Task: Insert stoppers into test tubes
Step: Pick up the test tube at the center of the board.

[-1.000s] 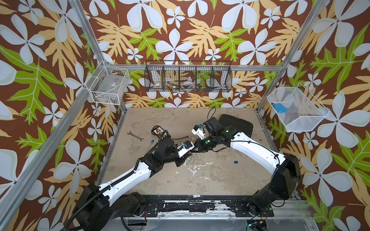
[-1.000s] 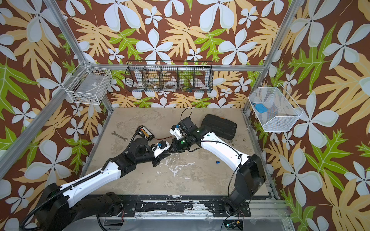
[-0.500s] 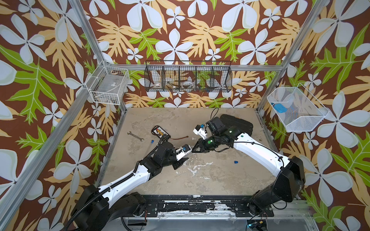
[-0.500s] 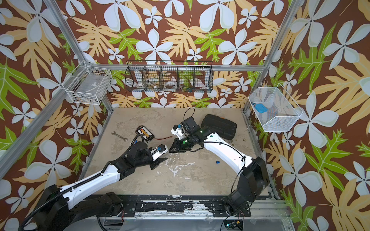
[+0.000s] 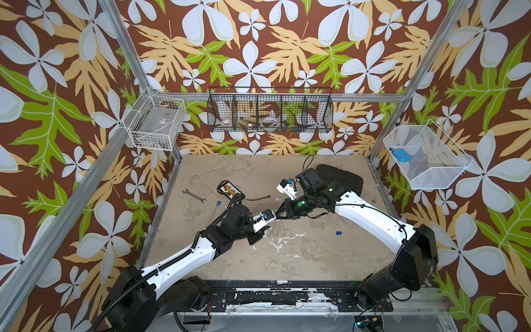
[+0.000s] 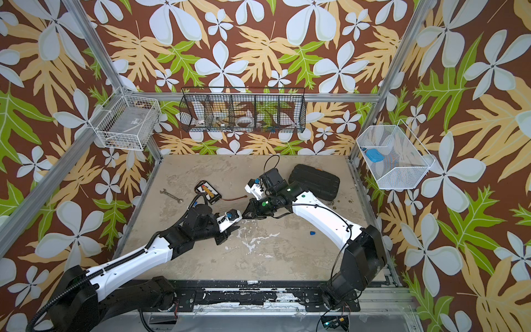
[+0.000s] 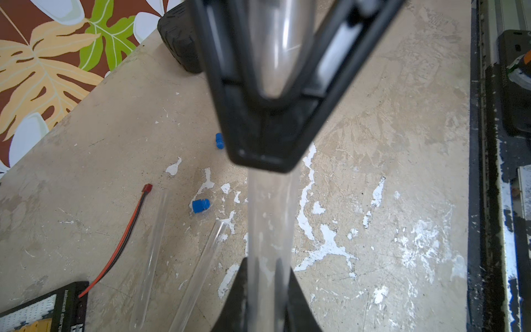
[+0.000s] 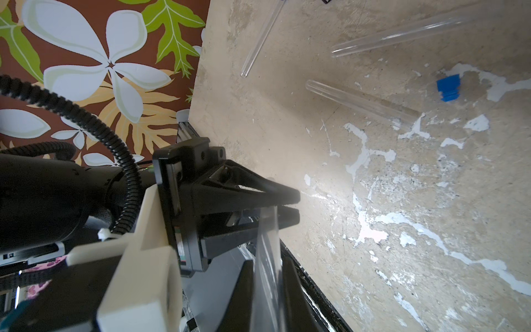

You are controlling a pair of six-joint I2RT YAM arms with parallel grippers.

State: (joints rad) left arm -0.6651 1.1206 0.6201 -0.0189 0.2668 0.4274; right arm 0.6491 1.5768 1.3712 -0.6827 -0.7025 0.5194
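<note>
Blue stoppers (image 7: 200,205): none is gripped. Two lie loose on the worktop (image 5: 316,258), below the spot where the left end effector (image 8: 288,207) meets the right end effector (image 7: 265,156). A third (image 5: 339,232) lies well to the right of the right one, beside its forearm.
Held tube (image 7: 270,218): clear, lifted off the worktop, spanning from one end effector to the other.
Left end effector: fingers drawn together, clamped on that tube.
Right end effector: clamped on the same tube, whose rounded closed end reaches back between its fingers.
Why held so: probably a mid-air hand-over or regrip to free the mouth for a stopper. While both grip, nothing can go in.
Spare tubes (image 8: 362,103): flat on the worktop beneath the end effectors; no blue shows in them.
Wrist views only: the tubes and the double grip. In both top views the clear tubes are lost against the worktop, and only two tips meeting can be made out.
Top views: the wider layout, with the wrench (image 5: 194,196) well beyond the left end effector and a black case (image 5: 344,179) behind the right.
</note>
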